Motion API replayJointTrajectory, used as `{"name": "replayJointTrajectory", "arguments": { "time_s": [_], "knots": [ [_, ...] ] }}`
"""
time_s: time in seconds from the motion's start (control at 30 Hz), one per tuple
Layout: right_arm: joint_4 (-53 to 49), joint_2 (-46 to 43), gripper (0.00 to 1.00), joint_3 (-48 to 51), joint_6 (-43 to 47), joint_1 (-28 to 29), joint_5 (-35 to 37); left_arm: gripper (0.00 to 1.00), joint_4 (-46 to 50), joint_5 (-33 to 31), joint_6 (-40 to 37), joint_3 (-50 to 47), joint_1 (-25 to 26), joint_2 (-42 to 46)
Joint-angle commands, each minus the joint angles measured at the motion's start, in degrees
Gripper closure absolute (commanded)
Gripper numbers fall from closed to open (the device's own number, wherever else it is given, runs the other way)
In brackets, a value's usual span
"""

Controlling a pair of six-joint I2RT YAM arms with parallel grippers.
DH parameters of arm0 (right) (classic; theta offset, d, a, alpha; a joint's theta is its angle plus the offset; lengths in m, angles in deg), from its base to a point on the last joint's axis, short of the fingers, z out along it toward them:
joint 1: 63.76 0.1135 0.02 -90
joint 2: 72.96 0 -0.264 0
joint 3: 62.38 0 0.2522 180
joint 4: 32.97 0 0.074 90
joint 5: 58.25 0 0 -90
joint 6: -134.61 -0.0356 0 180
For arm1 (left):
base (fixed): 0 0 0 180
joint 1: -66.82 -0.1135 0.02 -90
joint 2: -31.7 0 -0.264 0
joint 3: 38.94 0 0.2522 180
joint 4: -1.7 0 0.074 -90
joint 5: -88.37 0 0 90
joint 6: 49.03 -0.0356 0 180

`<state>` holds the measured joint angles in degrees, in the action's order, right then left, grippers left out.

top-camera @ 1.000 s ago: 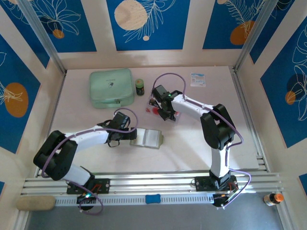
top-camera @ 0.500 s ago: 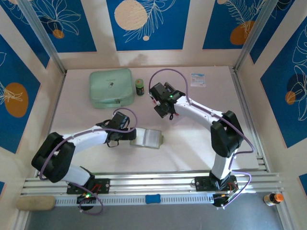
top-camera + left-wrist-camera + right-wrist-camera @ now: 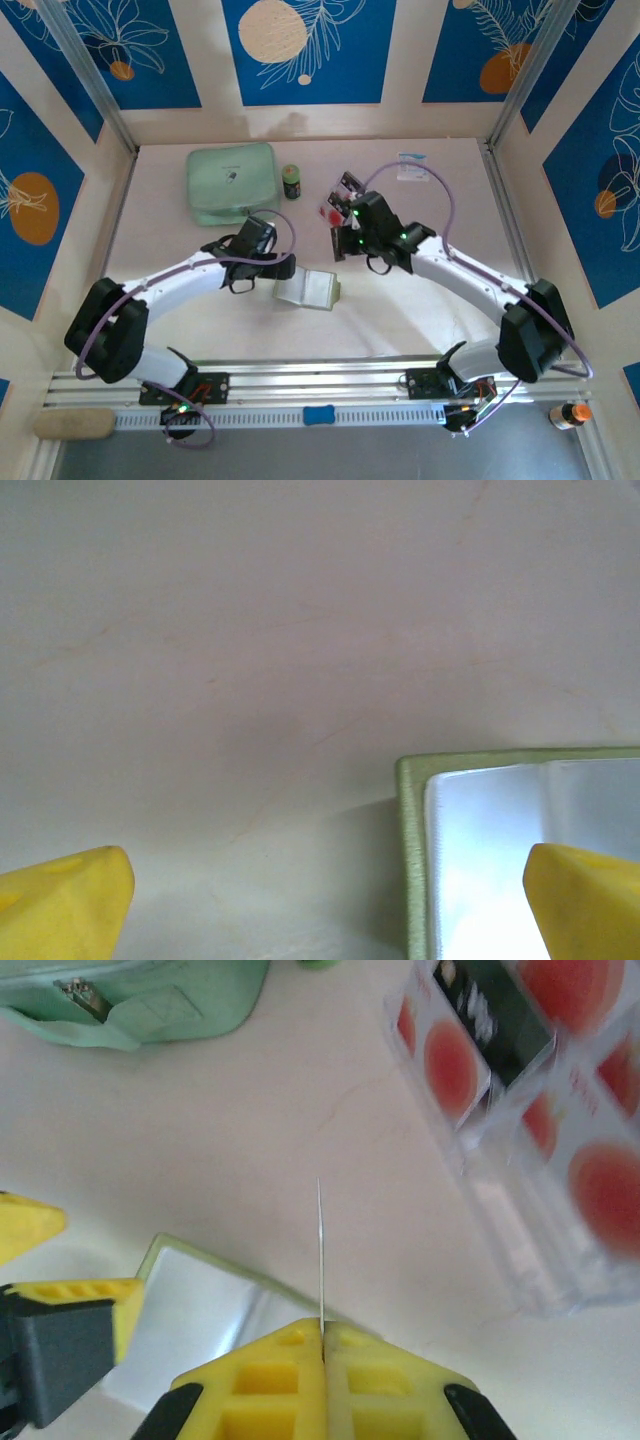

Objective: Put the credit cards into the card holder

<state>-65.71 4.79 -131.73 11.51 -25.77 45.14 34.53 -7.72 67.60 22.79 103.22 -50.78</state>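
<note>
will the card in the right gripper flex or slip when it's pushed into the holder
Probably stiff enough: the credit card stands out of the right gripper as a straight, unbent edge. It looks thin, so it's likely light but could bow if pushed end-on. The card holder lies flat, so it may slide; the left gripper is open at its edge.

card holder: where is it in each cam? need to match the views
Top external: card holder centre, slightly below middle, at the left gripper tip.
Left wrist: card holder bottom right, green edge and shiny sleeve.
Right wrist: card holder lower left, sleeve showing.
Shared landmark: left gripper's yellow fingers at the holder's edge.
</note>
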Motion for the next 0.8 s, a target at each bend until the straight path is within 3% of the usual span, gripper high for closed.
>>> {"name": "replayJointTrajectory", "arguments": {
  "time_s": [0.0,0.23,0.5,0.77],
  "knots": [
    [15.4,-4.1,1.0,9.1,-16.2,-0.4,-6.7,0.0,2.6,-0.8,-3.9,2.1,2.3,-2.5],
    [32.7,-4.3,1.0,23.1,-27.0,2.7,-5.6,0.0,3.5,-5.3,-6.2,1.9,5.5,-6.0],
    [41.9,2.7,1.0,24.2,-28.4,7.9,-3.0,0.0,5.2,-11.4,-3.6,-0.7,5.6,-5.6],
    [46.9,8.2,1.0,24.1,-28.7,8.8,-2.9,0.0,5.4,-12.2,-1.2,-2.8,5.6,-5.1]
  ]
}}
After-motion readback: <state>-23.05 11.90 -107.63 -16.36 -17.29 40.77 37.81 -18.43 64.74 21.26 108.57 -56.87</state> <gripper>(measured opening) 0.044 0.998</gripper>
